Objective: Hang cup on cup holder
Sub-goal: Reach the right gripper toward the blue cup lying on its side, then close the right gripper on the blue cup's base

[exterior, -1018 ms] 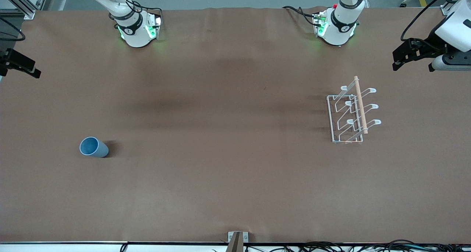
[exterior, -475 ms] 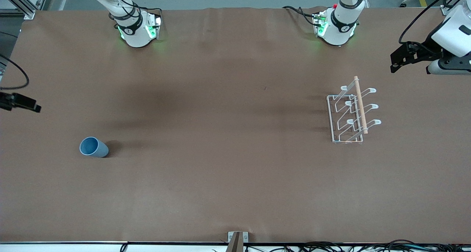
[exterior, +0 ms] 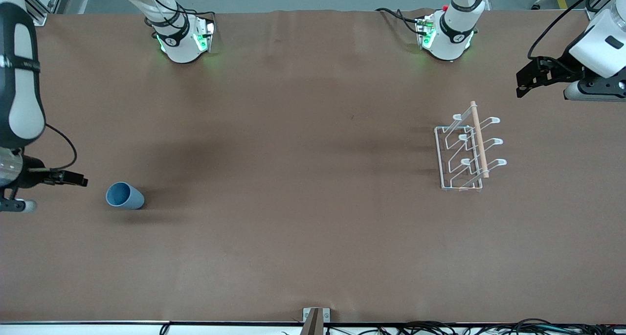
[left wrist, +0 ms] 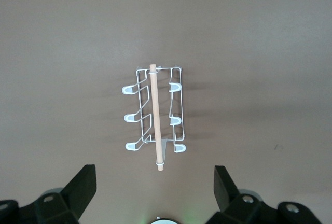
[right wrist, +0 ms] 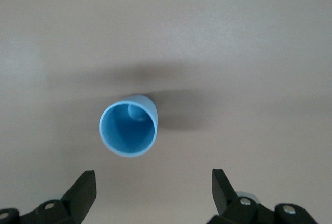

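The cup (exterior: 124, 196) is seen on the brown bench (exterior: 293, 227), standing upright with its open mouth up, as the right wrist view shows (right wrist: 128, 129). It is found toward the right arm's end of the bench, well apart from the cup holder (exterior: 468, 150) and slightly nearer to the front camera than it. Nothing touches the cup.

The right claw (exterior: 73, 180) is held well above the cup, toward the right arm's end of the bench, and is not in contact with it. Its fingers (right wrist: 83, 189) are spread wide, and nothing is held between them.

The cup holder is set on the bench toward the left arm's end, with its wooden dowel (left wrist: 155, 115) along the top and its prongs bare. The left claw (exterior: 530, 78) is held above the bench near the cup holder, toward the left arm's end; its fingers (left wrist: 80, 186) are spread wide and hold nothing.
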